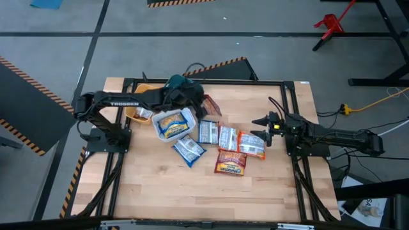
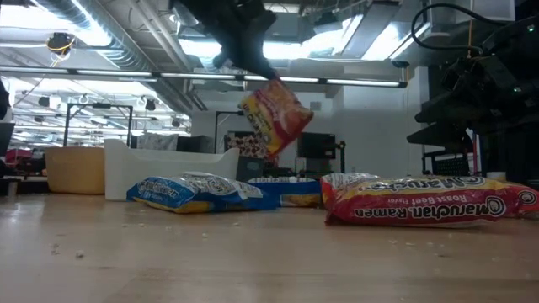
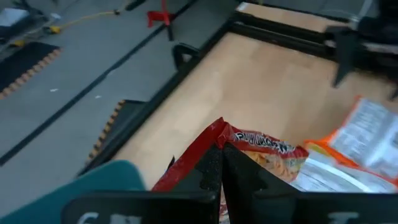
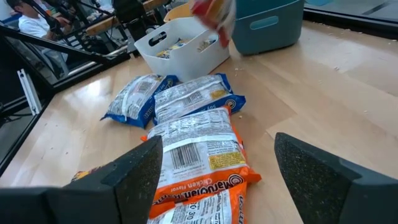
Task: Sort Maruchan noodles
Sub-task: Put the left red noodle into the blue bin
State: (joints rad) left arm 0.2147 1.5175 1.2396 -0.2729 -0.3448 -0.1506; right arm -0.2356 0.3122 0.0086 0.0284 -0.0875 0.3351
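The left gripper (image 3: 221, 163) is pinched shut on the top edge of a red packet (image 2: 274, 116), which is held up in the air near the teal bin (image 4: 266, 23), so it dangles tilted from that one seam. Judging by the way it hangs, these packets are light and crinkly, with a stiff noodle block inside that could crack if squeezed hard, so the flat sealed edge looks like the sensible spot to be grabbed. Slippery film too, probably, so a shallow pinch could let it slide out.

The right gripper (image 4: 214, 171) is parked with its fingers spread wide, low over the table at the right side, pointed at an orange packet (image 4: 198, 163) lying flat just in front of it.

The rest of the noodles are scattered mid-table: two blue-white packets (image 4: 198, 97) side by side with one slightly (image 1: 189, 151) nearer the front edge, another orange one (image 1: 251, 145), and a red roast beef packet (image 2: 429, 201) nearest the front. One packet is already seen inside the white bin (image 1: 186, 119), and something is in the yellow bin (image 1: 133, 113) beside it, though what exactly can't be told.
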